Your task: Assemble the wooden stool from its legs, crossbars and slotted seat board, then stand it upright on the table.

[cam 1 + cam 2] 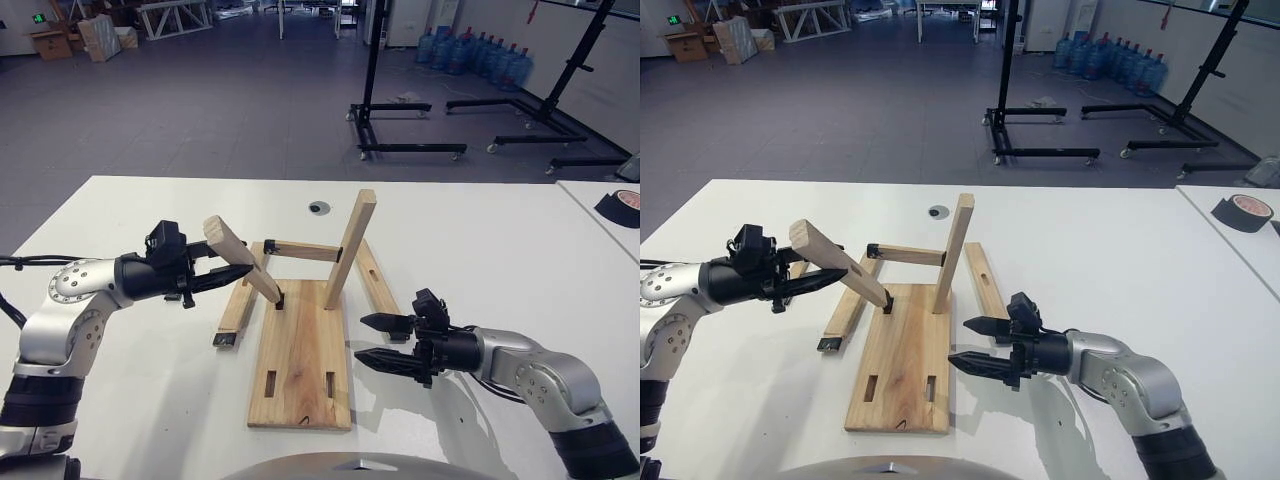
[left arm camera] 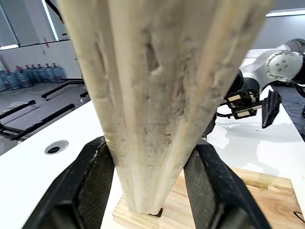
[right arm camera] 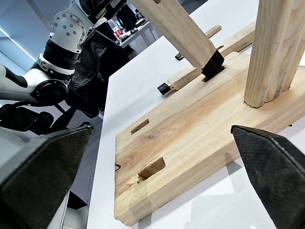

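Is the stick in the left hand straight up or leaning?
Leaning: the leg slants from its slot in the seat board toward the left gripper.

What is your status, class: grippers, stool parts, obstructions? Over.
Left gripper shut on tilted leg, foot at a seat board slot. Right gripper open beside the board. Second leg upright in board. No obstruction seen.

Round cable grommet (image 1: 319, 208) set in white table (image 1: 560, 240), toward far edge. Black tape roll (image 1: 619, 207) on 2nd table (image 1: 1262, 248), just beside at right. Beyond, on grey floor (image 1: 220, 110): black wheeled stands (image 1: 377, 70) mid-room to right, blue water jugs (image 1: 475, 52) clustered behind, cardboard boxes (image 1: 48, 42) far left.
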Robot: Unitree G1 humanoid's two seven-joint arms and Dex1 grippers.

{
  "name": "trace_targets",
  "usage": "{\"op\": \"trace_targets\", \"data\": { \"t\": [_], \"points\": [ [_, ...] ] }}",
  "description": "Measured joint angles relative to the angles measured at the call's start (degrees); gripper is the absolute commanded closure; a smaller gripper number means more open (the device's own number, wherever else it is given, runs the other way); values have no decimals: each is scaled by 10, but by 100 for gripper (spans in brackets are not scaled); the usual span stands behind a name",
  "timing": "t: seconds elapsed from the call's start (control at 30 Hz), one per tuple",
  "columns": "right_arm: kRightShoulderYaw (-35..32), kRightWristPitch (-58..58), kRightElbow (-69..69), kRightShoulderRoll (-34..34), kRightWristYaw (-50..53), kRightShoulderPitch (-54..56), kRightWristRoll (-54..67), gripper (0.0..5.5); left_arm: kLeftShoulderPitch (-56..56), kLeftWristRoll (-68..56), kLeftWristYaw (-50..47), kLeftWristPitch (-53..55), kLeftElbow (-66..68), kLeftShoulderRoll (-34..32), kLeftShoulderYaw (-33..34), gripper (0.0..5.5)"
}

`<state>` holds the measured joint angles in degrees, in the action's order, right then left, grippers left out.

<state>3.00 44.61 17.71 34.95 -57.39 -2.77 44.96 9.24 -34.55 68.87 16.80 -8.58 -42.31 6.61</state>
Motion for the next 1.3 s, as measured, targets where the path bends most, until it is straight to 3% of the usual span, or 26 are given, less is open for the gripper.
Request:
{"op": "trace_targets", "data": {
  "t": [0.53,0.9,1.3],
  "points": [
    [18,0,-4,-5,-4,5,-7,10,84,15,85,17,45,-51,-67,348],
    [114,-89,-3,44,-15,7,-147,10,111,39,116,19,52,-74,-81,348],
    [136,-117,-9,44,-17,11,-170,10,169,69,140,55,50,-78,-120,348]
  ]
}}
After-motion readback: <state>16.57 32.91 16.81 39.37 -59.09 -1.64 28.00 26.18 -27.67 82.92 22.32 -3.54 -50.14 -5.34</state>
